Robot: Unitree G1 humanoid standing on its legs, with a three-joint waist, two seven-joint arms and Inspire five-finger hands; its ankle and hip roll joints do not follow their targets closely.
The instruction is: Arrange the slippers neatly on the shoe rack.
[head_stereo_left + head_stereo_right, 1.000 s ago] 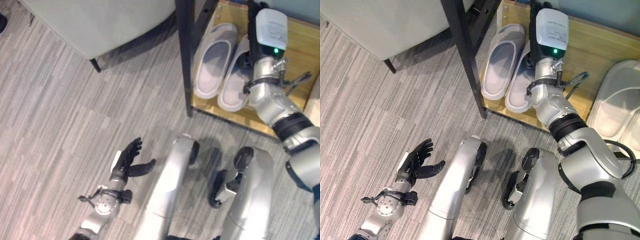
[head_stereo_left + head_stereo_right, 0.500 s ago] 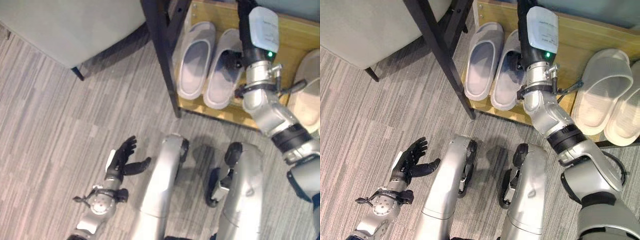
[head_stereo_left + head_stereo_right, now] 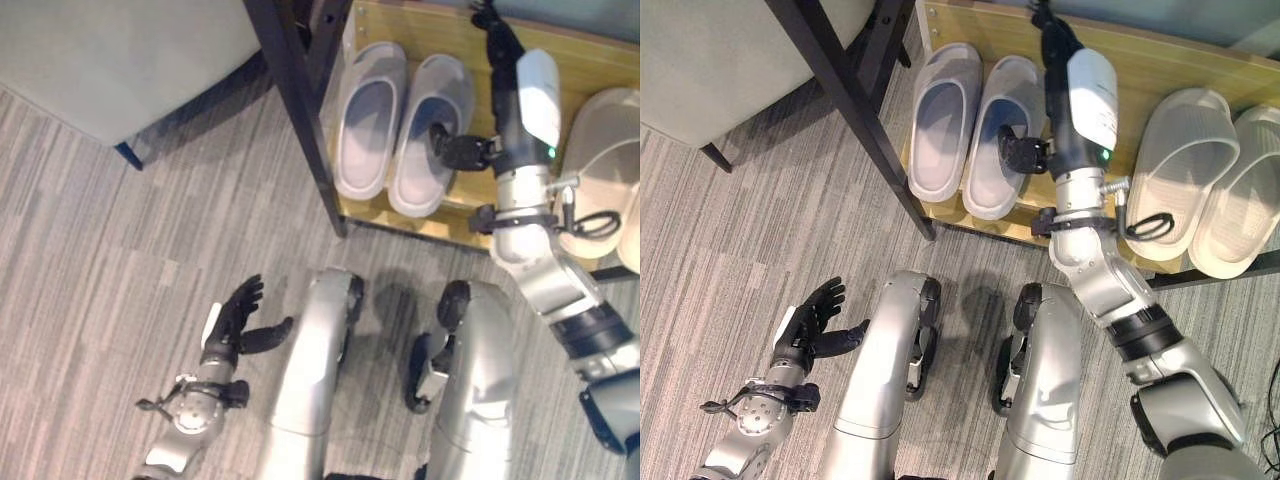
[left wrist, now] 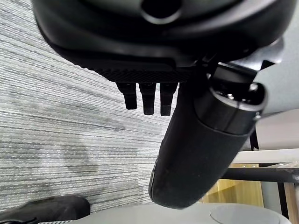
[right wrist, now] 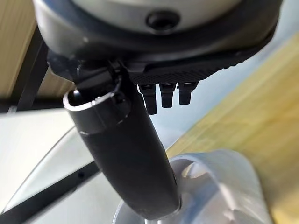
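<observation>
Right hand (image 3: 1025, 150) is reaching in over the shoe rack (image 3: 1160, 62), thumb dipped into the opening of the right grey slipper (image 3: 1000, 135), fingers stretched straight toward the far end, so it's spread open and not clamped on anything as far as I can tell. Biggest thing here is the wooden rack with its black frame post (image 3: 855, 110) on the left. Then the slippers: the grey pair sits side by side at the rack's left end, long axes running near-to-far, toes far, left grey slipper (image 3: 937, 120) just beside its mate. A beige pair (image 3: 1185, 170) sits to the right, well apart from the grey ones. So the grey slipper lies just left of the right hand, lengthways along the forearm. Left hand (image 3: 232, 322) hangs open low over the carpet, well away, so the right one's clearly nearer for any nudging.
</observation>
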